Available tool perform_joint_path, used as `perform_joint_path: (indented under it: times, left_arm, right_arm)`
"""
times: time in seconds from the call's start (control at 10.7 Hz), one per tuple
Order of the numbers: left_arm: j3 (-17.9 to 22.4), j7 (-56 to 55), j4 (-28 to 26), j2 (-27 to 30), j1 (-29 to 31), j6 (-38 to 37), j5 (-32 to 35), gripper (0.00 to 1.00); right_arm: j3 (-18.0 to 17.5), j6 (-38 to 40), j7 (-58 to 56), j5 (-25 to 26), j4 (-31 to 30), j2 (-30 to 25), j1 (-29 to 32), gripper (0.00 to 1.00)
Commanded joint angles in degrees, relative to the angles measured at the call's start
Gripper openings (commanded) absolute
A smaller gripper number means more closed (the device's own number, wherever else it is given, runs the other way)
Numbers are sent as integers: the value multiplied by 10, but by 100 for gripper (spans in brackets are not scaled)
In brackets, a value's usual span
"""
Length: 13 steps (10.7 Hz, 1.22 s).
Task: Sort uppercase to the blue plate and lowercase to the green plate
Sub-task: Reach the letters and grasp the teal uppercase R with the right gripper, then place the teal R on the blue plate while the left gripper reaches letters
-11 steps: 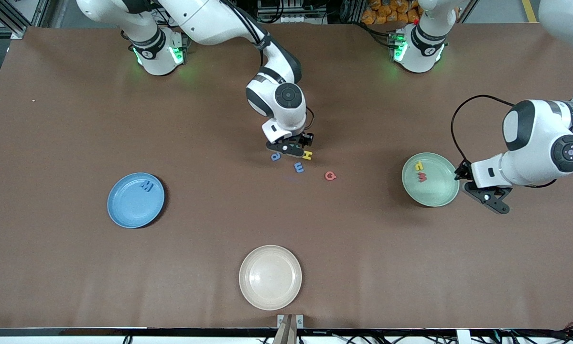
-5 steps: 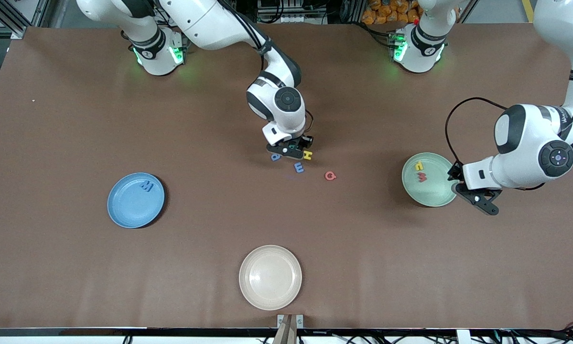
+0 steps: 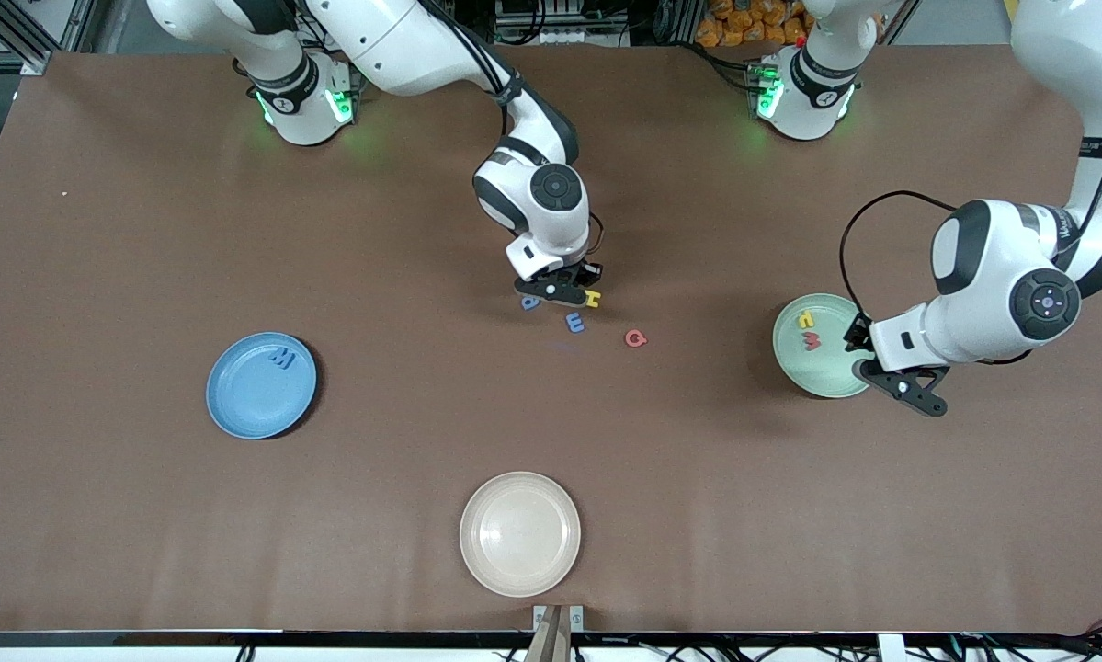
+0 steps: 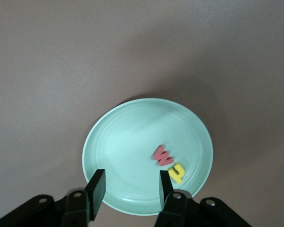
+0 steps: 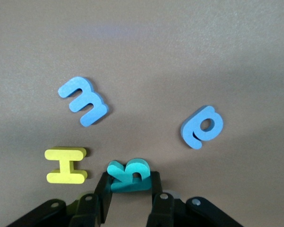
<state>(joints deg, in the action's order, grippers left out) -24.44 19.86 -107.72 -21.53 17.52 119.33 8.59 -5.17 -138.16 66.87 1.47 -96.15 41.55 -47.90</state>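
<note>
Plates come first from the camera's side: the cream plate (image 3: 519, 533) lies nearest and bare, then the blue plate (image 3: 261, 384) toward the right arm's end, carrying the blue M (image 3: 282, 359). At the left arm's end, the green plate (image 3: 812, 372) holds the red m (image 3: 812, 342) and the yellow h (image 3: 805, 319); the left gripper (image 3: 902, 384) hangs over its rim with its fingers (image 4: 96, 186) partly apart and nothing between them, still moving. Farther up, mid-table, the red Q (image 3: 636, 338) lies alone, then the blue m (image 3: 575, 322), then the blue a (image 3: 530, 302) and the yellow H (image 3: 592, 298). Between those last two, the right gripper (image 5: 129, 191) is down at the table, closed on the teal R (image 5: 128, 174), which lies flat, pinched across its edges. These letters look like light, slightly squashy foam: a gentle squeeze should hold one, though such a thin piece may twist or slip if taken near an edge, so a grip across the body seems wise.
</note>
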Motion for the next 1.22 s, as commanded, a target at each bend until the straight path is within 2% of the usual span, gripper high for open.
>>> perform_joint_path:
  times: [0.0,0.09,0.37,0.66,0.84,0.94,1.03,1.12]
  left_arm:
    - [4,-24,0,15,-6,-6,-17,54]
    - [4,-34,-1,19,-13,-7,-23,53]
    - [4,-79,-4,29,-48,-9,-72,53]
    - [4,-167,-2,32,-114,-8,-102,54]
    - [5,-211,-1,36,-165,-5,-117,54]
    - [5,-234,0,36,-189,-2,-119,54]
    - [5,-268,0,35,-209,9,-125,53]
    - [5,-302,-2,32,-222,20,-137,53]
  right_arm:
    - [-1,44,-9,13,4,-37,23,0]
    - [-2,77,-30,6,3,-65,40,0]
    - [-22,161,-126,-11,3,-138,146,0]
    - [-21,274,-295,-22,-3,-181,280,0]
    - [-19,305,-392,-18,-14,-192,369,0]
    - [-9,311,-432,-11,-20,-189,400,0]
    - [22,302,-473,-10,-28,-184,413,0]
    - [39,294,-498,-10,-29,-177,424,0]
